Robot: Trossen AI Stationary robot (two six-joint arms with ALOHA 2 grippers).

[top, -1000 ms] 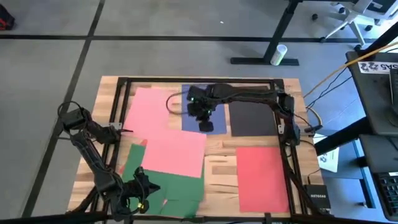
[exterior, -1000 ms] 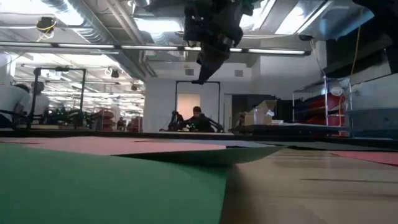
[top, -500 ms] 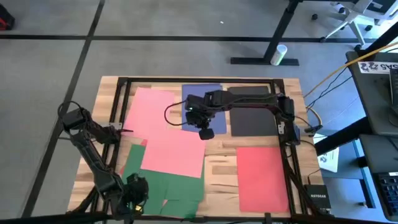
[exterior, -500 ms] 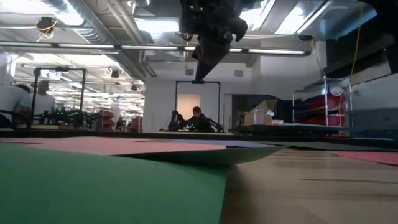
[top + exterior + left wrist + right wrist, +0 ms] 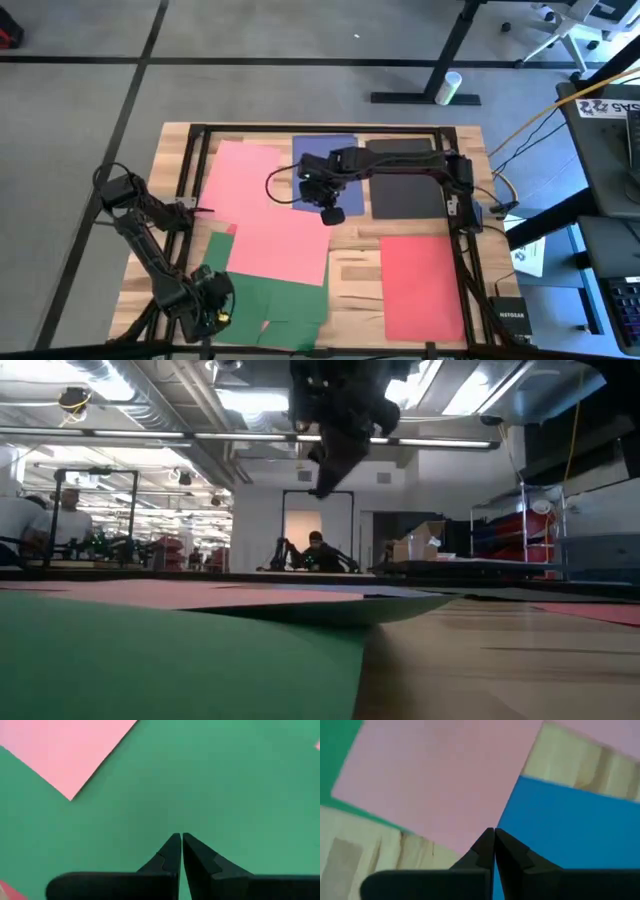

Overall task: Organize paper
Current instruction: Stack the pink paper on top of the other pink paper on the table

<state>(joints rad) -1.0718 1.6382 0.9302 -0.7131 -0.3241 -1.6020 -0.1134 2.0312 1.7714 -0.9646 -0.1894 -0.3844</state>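
Paper everywhere on the wooden table (image 5: 355,268), and it's a loose spread, not a stack. Far side: a pink sheet (image 5: 240,175) on the left, a blue sheet (image 5: 322,150) in the middle, a black sheet (image 5: 405,190) to its right. A second pink sheet (image 5: 280,245) lies at a tilt over the middle, its near part covering a green sheet (image 5: 285,300) at the near left. A red sheet (image 5: 422,285) sits alone at the near right, apart from the rest.

Right gripper (image 5: 330,212) hangs high above the spot where the tilted pink sheet meets the blue one; the low view shows it well clear of the table. Its fingers (image 5: 487,847) are pressed together with nothing between them, pointing down at that pink-blue border. My read: it's lining up on an edge it can get under, because flat paper offers little else to pinch.

Left gripper (image 5: 212,300) is down at the near left over the green sheet, tips (image 5: 172,852) closed and empty too, with green filling its view and a pink corner beyond.

What's in the way? The overlaps: pink on green, pink against blue, so lifting one sheet may drag its neighbour. Only the left arm sits close over the left-hand pile. People (image 5: 318,550) are far back in the room, well away from the table.
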